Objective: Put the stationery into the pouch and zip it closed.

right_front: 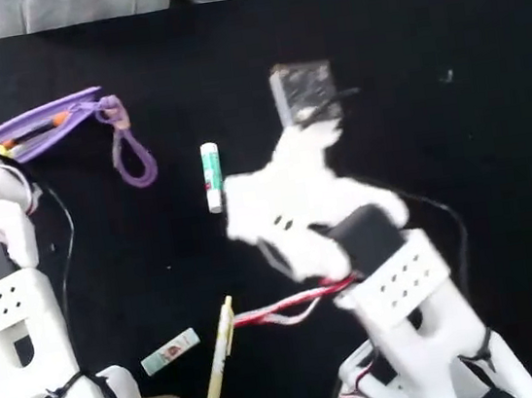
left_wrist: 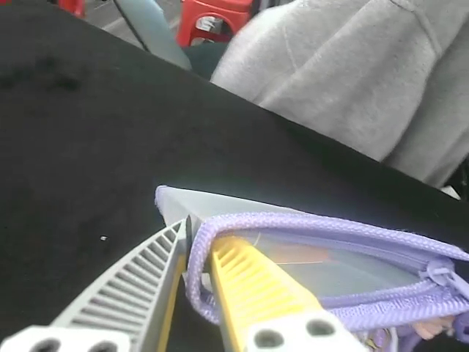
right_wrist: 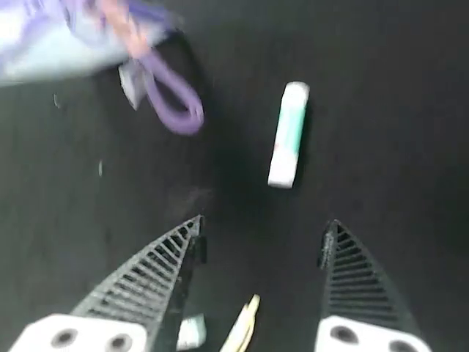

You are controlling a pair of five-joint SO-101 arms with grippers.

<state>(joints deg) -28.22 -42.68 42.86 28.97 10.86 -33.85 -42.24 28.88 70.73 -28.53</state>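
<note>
The left claw [left_wrist: 198,238] is clenched on the pouch [left_wrist: 315,257]. Its grey finger [left_wrist: 139,275] and yellow finger [left_wrist: 253,290] pinch the purple fabric rim at one end. That arm's own camera gives the grip up close: the clear plastic side runs away from the fingers, an orange streak shows through it, and the zip pull [left_wrist: 438,275] sits at the other end. From above, the pouch is at the far left of the black table [right_front: 454,135] with its two purple edges parted. A purple strap loop [right_front: 133,159] trails from its end onto the table.

The right claw [right_wrist: 265,222] is released, its two dark fingers [right_wrist: 161,271] spread wide over bare table and holding nothing. Its own camera shows the glue stick [right_wrist: 288,134] lying flat beyond the fingertips, clear of both, with the strap loop and pouch farther off to one side. From above, the right arm [right_front: 298,214] stands mid-table, and the glue stick lies just beside it, between it and the pouch.

The overhead camera takes in part of the yellow pencil [right_front: 218,367] near the front edge, between the two arm bases, and a small pale-green block [right_front: 169,352] just beside it. The right wrist camera catches the pencil's tip and a corner of the block between the claw's fingers. Red and white wires [right_front: 290,304] run from the right arm towards the pencil.
</note>
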